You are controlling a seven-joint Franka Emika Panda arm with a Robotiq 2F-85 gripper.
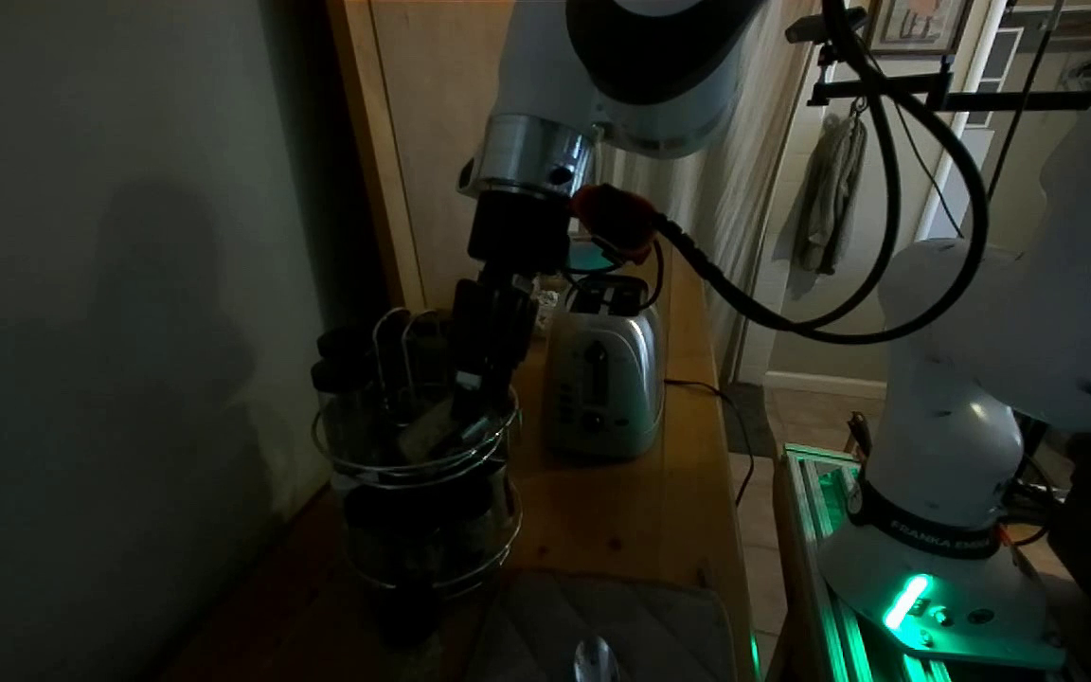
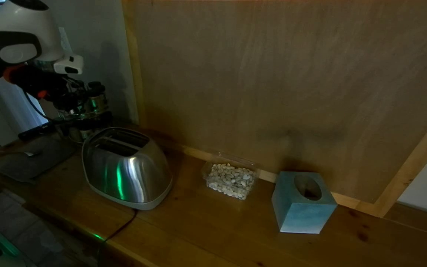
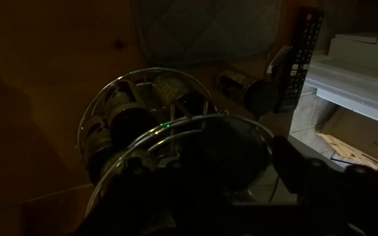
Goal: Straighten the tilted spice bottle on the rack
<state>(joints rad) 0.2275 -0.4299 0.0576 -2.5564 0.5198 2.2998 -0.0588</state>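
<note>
Jaws stand apart with a dark cap (image 3: 233, 149) between them in my wrist view; it's too dark for me to tell whether they have closed on it or only straddle it. I read that cap as belonging to the spice bottle (image 1: 425, 434), which leans over in the upper tier of the rack (image 3: 150, 133), its pale side showing in an exterior view, with the gripper (image 1: 470, 398) at its upper end. So I judge this to be the taking-hold step, with the straightening itself not yet done. My next move, I think, calls for settling the grip, then rotating gently until the bottle stands upright inside its tier. I want to go slowly: the rack's wire runs close by the cap, and another jar (image 3: 246, 91) sits on the counter (image 1: 602, 511) just beside the rack, where a careless sweep could reach it.
</note>
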